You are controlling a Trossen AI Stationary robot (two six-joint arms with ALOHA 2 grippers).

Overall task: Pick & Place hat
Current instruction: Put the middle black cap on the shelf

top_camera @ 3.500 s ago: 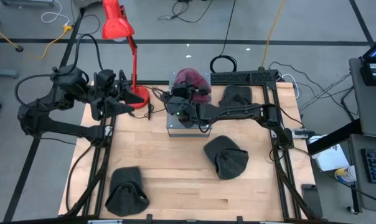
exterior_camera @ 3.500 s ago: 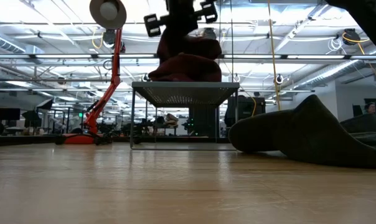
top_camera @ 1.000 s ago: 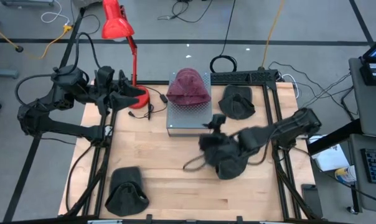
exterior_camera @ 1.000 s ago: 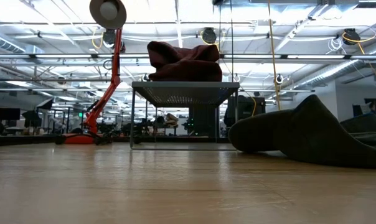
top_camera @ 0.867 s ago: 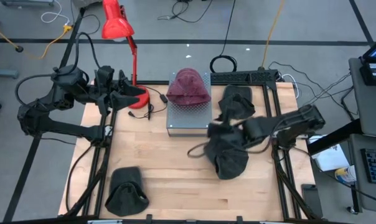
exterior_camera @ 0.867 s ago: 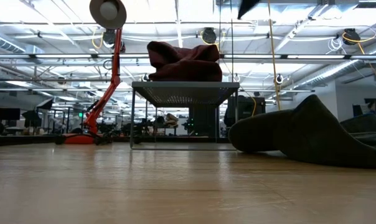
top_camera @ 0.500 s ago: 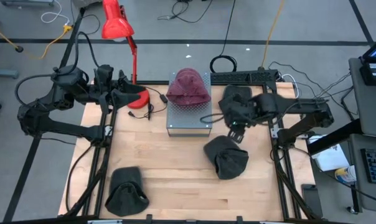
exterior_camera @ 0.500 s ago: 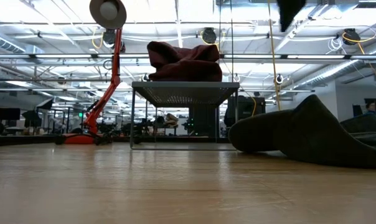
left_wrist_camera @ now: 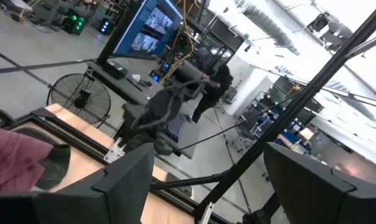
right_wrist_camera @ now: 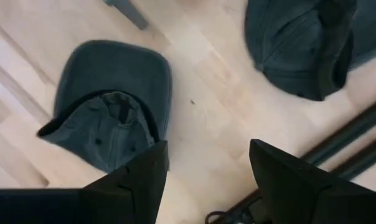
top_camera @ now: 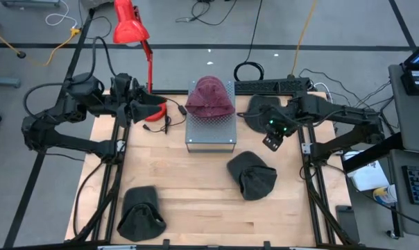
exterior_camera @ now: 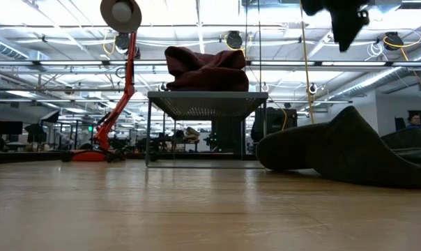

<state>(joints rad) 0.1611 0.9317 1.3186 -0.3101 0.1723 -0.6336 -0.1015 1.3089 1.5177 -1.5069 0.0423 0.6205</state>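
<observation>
In the overhead picture, going left to right: my left gripper (top_camera: 150,110) hangs at upper left beside the red lamp (top_camera: 131,24), its fingers spread wide and empty. At top centre, the maroon hat (top_camera: 209,96) sits on the grey metal stand (top_camera: 211,132). In the level view it slumps in folds on the stand's top. Right of the stand, my right gripper (top_camera: 272,139) hovers over bare wood, its fingers apart and holding nothing. One dark hat (top_camera: 262,113) lies just above it, another dark hat (top_camera: 252,174) lies below it toward lower centre, and a third dark hat (top_camera: 141,212) lies at lower left.

My worry, as a guess: the right gripper sits between two dark hats, so a descent aimed loosely could pinch only a brim or drag the soft cloth across the table. A swing leftward could also clip the stand and knock the maroon hat off.

The level view shows only the right arm's tip at its top edge. The left wrist view looks mostly into the room. I cannot tell which dark hat comes next.
</observation>
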